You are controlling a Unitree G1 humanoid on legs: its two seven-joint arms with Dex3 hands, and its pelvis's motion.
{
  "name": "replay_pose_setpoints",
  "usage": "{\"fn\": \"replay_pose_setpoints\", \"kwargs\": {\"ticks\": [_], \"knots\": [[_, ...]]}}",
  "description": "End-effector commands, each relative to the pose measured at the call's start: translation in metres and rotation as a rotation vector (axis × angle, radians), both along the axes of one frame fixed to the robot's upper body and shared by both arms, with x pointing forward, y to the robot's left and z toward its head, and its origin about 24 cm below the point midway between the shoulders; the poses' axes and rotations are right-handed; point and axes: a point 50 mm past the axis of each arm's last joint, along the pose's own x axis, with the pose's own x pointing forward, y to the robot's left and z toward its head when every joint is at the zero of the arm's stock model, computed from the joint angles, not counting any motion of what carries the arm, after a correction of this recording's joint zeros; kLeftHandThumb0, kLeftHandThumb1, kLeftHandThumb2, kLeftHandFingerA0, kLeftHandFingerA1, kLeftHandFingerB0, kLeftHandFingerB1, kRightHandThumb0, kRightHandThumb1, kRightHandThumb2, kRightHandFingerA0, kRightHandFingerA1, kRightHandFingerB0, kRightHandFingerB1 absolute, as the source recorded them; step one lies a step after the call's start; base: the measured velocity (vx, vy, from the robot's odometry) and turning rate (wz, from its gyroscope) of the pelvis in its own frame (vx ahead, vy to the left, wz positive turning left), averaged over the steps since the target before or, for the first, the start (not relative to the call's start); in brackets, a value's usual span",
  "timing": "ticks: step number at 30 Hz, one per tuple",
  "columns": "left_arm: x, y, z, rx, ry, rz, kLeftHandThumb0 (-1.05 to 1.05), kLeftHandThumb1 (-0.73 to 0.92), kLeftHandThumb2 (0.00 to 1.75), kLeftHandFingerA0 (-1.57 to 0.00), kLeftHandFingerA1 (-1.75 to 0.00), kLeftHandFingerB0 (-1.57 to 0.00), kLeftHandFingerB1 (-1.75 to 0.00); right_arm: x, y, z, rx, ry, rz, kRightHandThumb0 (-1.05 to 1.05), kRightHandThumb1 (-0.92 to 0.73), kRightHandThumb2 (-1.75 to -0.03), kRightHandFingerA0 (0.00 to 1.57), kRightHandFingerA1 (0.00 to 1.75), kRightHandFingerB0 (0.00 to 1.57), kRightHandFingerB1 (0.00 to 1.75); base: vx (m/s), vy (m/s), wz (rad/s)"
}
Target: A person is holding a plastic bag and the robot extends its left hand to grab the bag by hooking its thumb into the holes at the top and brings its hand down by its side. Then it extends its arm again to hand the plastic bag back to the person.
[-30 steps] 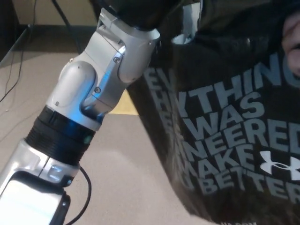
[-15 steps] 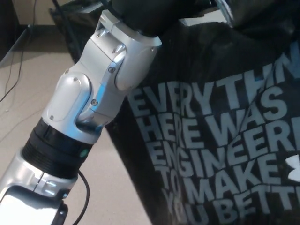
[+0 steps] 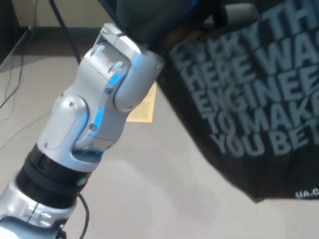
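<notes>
Left forearm [image 3: 94,124]: nearest the camera, the silver and black arm rises from the lower left toward the top middle, steeper than a second ago.
Left hand [image 3: 154,20]: a dark mass at the top edge, right where the bag's upper part bunches; whether its fingers are closed or its thumb sits in the handle holes, I cannot tell.
Plastic bag [image 3: 254,104]: black with pale lettering, it hangs from beside the hand and fills the right side. Over the last second it has swung up and to the right, and its bottom corner now shows clear of the floor.
Meaning for the task: the person's fingers seen a second ago at the right edge are gone, so I judge the robot alone carries the weight.
Right hand: not in view.
Floor [image 3: 164,179]: open carpet below the bag, plenty of room to lower the arm.
Cardboard piece [image 3: 142,107]: flat, farther off, behind the arm.
Cables [image 3: 12,84]: far left, well apart.
</notes>
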Motion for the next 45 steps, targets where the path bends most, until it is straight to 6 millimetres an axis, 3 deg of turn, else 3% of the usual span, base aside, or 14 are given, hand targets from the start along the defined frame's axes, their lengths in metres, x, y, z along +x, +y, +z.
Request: {"fn": "replay_pose_setpoints", "kwargs": {"ticks": [1, 8, 9, 12, 14, 17, 18, 20, 21, 23, 31, 32, 34, 45], "knots": [[0.020, 0.025, -0.022, 0.122, 0.420, 0.176, -0.72, 0.41, 0.83, 0.00, 0.00, 0.00, -0.04, 0.000, -0.008, 0.002, -0.017, 0.022, -0.007, -0.23, -0.63, -0.59, 0.88, 0.62, 0.73, 0.50, 0.00, 0.000, 0.00], [0.021, 0.028, -0.023, 0.116, 0.428, 0.176, -0.70, 0.40, 0.83, 0.00, 0.00, 0.00, -0.05, 0.002, -0.008, 0.003, -0.022, 0.016, -0.003, -0.31, -0.53, -0.85, 0.86, 0.75, 0.70, 0.65, 0.00, 0.000, 0.00], [0.021, 0.029, -0.022, 0.117, 0.429, 0.177, -0.71, 0.40, 0.83, 0.00, 0.00, 0.00, -0.04, 0.002, -0.007, 0.003, -0.022, 0.015, -0.003, -0.28, -0.62, -0.59, 0.91, 0.62, 0.73, 0.49, 0.00, 0.000, 0.00], [0.020, 0.031, -0.022, 0.114, 0.432, 0.175, -0.71, 0.41, 0.83, 0.00, 0.00, 0.00, -0.01, 0.003, -0.007, 0.003, -0.013, 0.011, -0.005, -0.27, -0.62, -0.58, 0.90, 0.61, 0.73, 0.49, 0.00, 0.000, 0.00], [0.019, 0.035, -0.024, 0.099, 0.439, 0.169, -0.72, 0.41, 0.82, 0.00, 0.00, 0.00, -0.02, 0.004, -0.007, 0.004, -0.018, 0.010, 0.001, -0.31, -0.53, -0.86, 0.86, 0.74, 0.71, 0.66, 0.00, 0.000, 0.00], [0.014, 0.048, -0.032, 0.079, 0.421, 0.194, -0.75, 0.42, 0.83, 0.00, -0.01, 0.00, -0.03, 0.004, -0.006, 0.004, -0.020, 0.011, 0.009, -0.26, -0.63, -0.59, 0.97, 0.69, 0.75, 0.50, 0.00, 0.000, 0.00], [0.009, 0.056, -0.038, 0.057, 0.416, 0.193, -0.82, 0.48, 0.55, 0.00, -0.12, 0.00, -0.11, 0.003, -0.005, 0.004, -0.022, 0.010, 0.013, -0.27, -0.63, -0.59, 0.93, 0.61, 0.75, 0.50, 0.00, 0.000, 0.00], [0.005, 0.063, -0.044, 0.043, 0.408, 0.177, -0.78, 0.37, 0.72, 0.00, -0.13, 0.00, -0.05, 0.004, -0.006, 0.004, -0.023, 0.009, 0.016, -0.30, -0.52, -0.87, 0.86, 0.75, 0.70, 0.66, 0.00, 0.000, 0.00], [-0.003, 0.077, -0.058, -0.013, 0.427, 0.106, -0.75, 0.46, 0.58, 0.00, -0.26, 0.00, -0.19, 0.003, -0.006, 0.004, -0.025, 0.013, 0.011, -0.28, -0.62, -0.59, 0.92, 0.63, 0.72, 0.49, 0.00, 0.000, 0.00], [-0.014, 0.095, -0.079, -0.055, 0.444, 0.055, -0.62, 0.38, 0.79, -0.01, -0.27, 0.00, -0.18, 0.002, -0.009, 0.004, -0.018, 0.011, -0.004, -0.24, -0.63, -0.59, 0.83, 0.56, 0.70, 0.48, 0.00, 0.000, 0.00], [-0.055, 0.152, -0.166, -0.239, 0.583, 0.045, -0.55, 0.46, 0.54, -0.13, -0.32, -0.11, -0.27, 0.002, -0.005, 0.003, 0.033, -0.021, -0.053, -0.20, -0.64, -0.58, 0.72, 0.51, 0.56, 0.43, 0.00, 0.000, 0.00], [-0.064, 0.164, -0.187, -0.279, 0.654, 0.077, -0.30, 0.25, 0.83, 0.00, -0.50, 0.00, -0.48, 0.000, -0.004, 0.001, 0.039, -0.021, -0.052, -0.20, -0.64, -0.58, 0.72, 0.52, 0.54, 0.42, 0.00, 0.000, 0.00], [-0.077, 0.179, -0.215, -0.315, 0.733, 0.139, -0.29, 0.28, 0.84, 0.00, -0.49, 0.00, -0.48, 0.000, -0.003, 0.000, 0.037, -0.014, -0.055, -0.21, -0.64, -0.58, 0.71, 0.51, 0.51, 0.41, 0.00, 0.000, 0.00], [-0.122, 0.231, -0.304, -0.500, 1.026, 0.303, -0.16, 0.34, 0.84, 0.00, -0.49, 0.00, -0.48, 0.002, -0.002, -0.002, 0.029, -0.005, -0.063, -0.21, -0.63, -0.59, 0.72, 0.50, 0.49, 0.40, 0.00, 0.000, 0.00]]}}
